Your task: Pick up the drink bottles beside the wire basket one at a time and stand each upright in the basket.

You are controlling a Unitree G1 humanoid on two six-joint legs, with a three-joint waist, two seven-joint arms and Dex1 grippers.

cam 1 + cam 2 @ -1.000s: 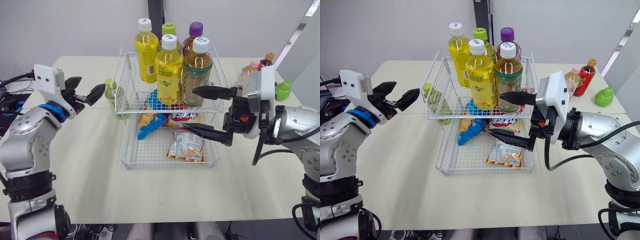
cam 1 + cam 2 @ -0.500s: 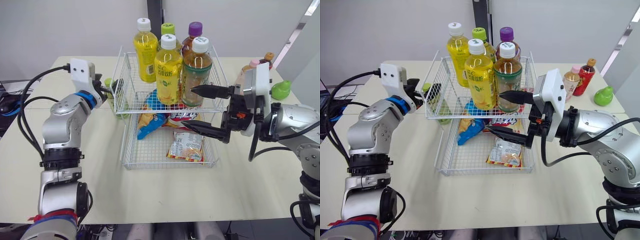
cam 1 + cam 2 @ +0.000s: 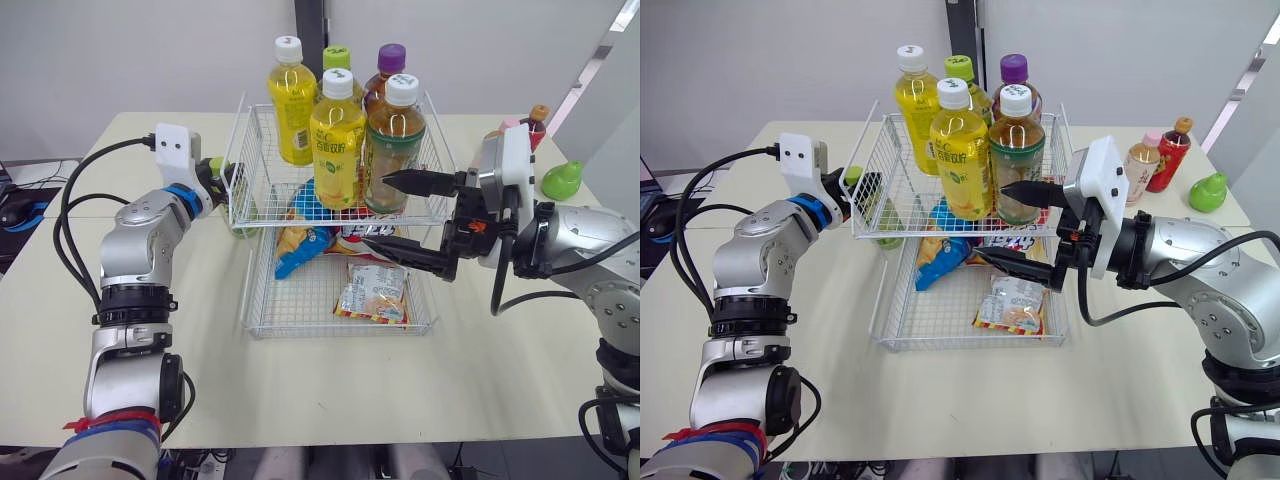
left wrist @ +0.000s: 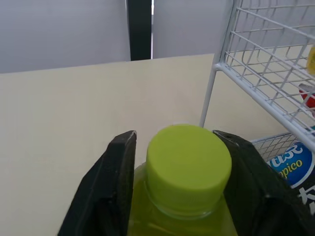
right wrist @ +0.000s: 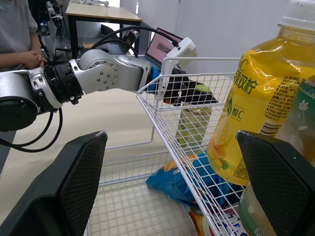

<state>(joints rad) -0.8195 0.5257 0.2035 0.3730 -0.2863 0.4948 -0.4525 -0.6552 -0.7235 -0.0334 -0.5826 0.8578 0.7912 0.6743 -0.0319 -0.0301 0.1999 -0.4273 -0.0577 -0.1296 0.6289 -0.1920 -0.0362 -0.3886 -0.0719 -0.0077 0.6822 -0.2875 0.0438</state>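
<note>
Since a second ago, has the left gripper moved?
Yes. The left gripper closed in on the basket from well to its left. It is now at the green-capped bottle by the basket's left wall.

Five drink bottles (image 3: 338, 140) stand in the upper tier of the one wire basket (image 3: 250, 190); one green bottle (image 4: 189, 164) is just left of it; two small bottles (image 3: 1145, 160) stand far right on the surface (image 3: 300, 380). The lower tier holds at least three snack packets (image 3: 372, 292); one green pear-shaped thing (image 3: 562, 181) sits far right.
</note>
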